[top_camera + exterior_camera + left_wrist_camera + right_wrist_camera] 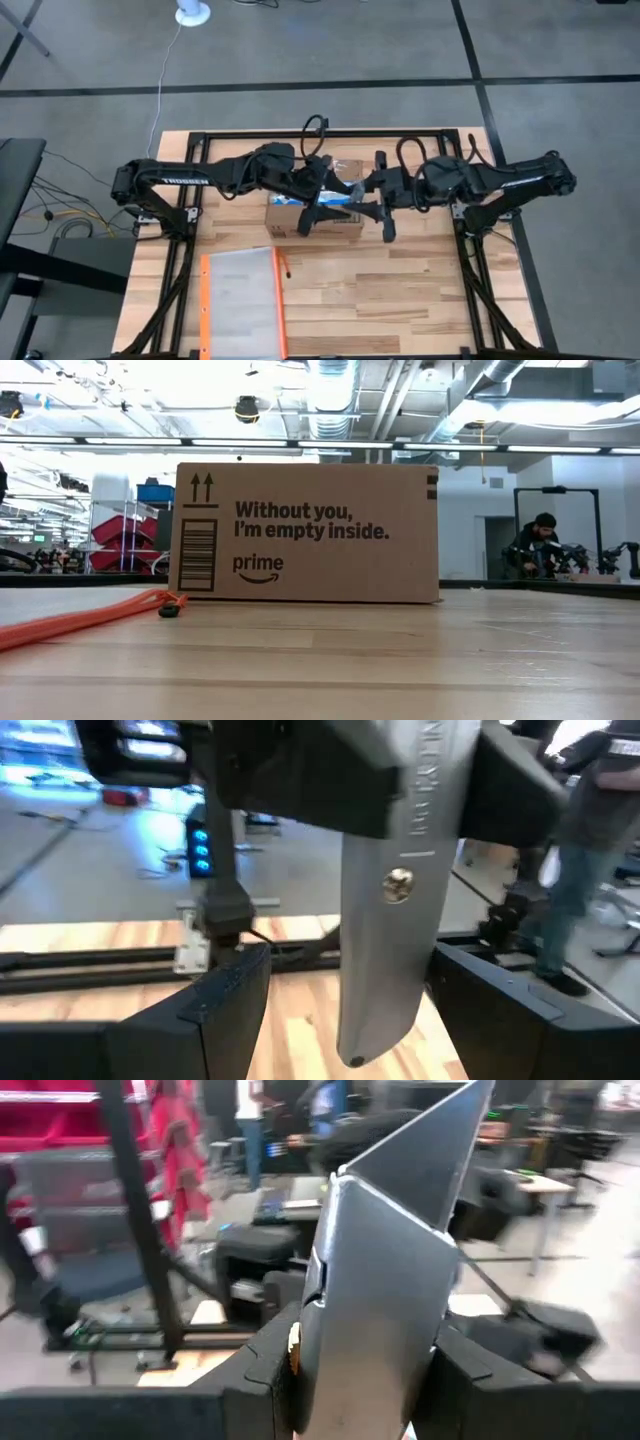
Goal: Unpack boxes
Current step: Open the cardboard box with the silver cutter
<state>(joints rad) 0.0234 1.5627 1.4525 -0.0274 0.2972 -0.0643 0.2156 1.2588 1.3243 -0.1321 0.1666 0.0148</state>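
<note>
- Cardboard box [305, 532] stands on the tabletop [400, 290], about mid-width and toward the far side; the low view shows its printed side, barcode and arrows.
- Its top sits under both arms in the high view. I can't tell whether the flaps are open; blue-and-white tape [345, 192] shows there.
- Left pincer [312, 212] is over the box top, fingers spread wide toward the near edge, holding nothing I can see.
- Right pincer [383, 210] is at the box's right end, fingers closed on a grey metal tool.
- Orange-edged clear pouch [240, 300] lies flat near-left, apart from the box.
- Judgement: early stage. The pouch may already be unpacked; the box still needs emptying.
</note>
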